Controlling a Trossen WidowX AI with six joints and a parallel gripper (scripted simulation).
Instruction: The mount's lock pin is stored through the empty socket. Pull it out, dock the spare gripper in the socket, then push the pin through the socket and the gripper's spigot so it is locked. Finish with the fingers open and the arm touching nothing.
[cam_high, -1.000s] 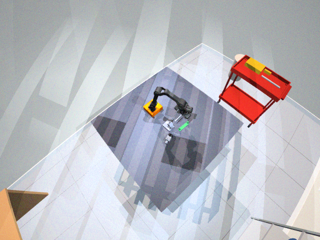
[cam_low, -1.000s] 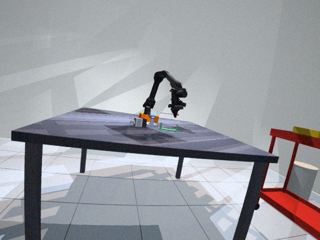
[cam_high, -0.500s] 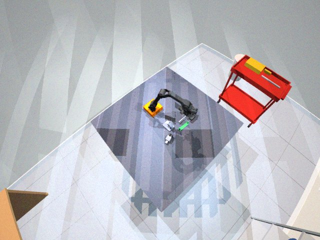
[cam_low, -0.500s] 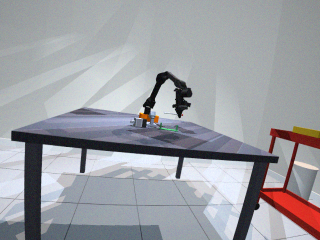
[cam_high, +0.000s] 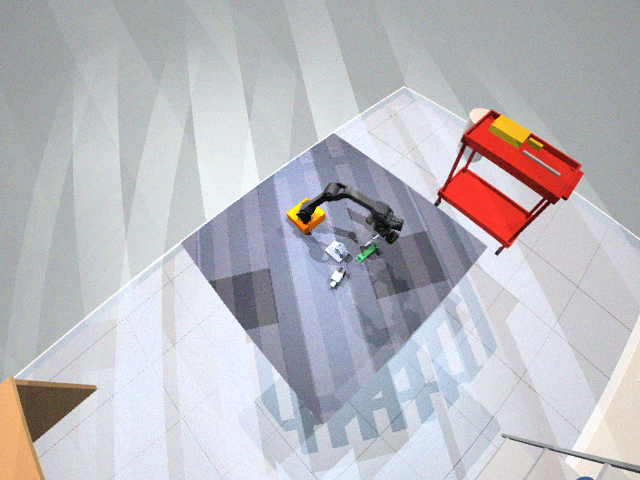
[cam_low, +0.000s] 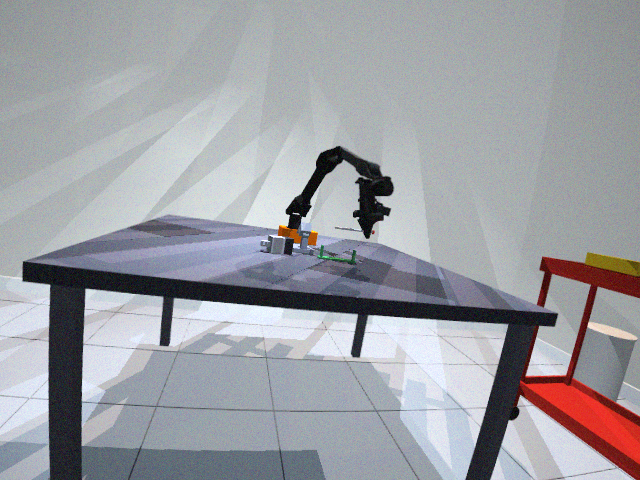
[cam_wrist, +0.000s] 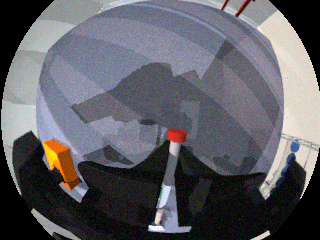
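Observation:
My gripper (cam_high: 379, 238) (cam_low: 367, 235) (cam_wrist: 171, 144) is shut on the lock pin (cam_high: 370, 241) (cam_low: 347, 228) (cam_wrist: 170, 167), a thin light rod with a red head. It holds the pin roughly level in the air, above and behind the green rack in the exterior view. The pin is clear of the mount (cam_high: 334, 250) (cam_low: 305, 240), a pale block with an upright socket on a flat base. The spare gripper (cam_high: 338, 277) (cam_low: 277, 244), white and grey with a dark end, lies on the table beside the mount, apart from it.
A green rack (cam_high: 367, 252) (cam_low: 337, 258) with two uprights stands on the table near the mount. The orange base block (cam_high: 305, 216) (cam_low: 315, 237) (cam_wrist: 61, 161) is at the arm's foot. A red cart (cam_high: 485, 206) (cam_low: 578, 403) stands off the table's side.

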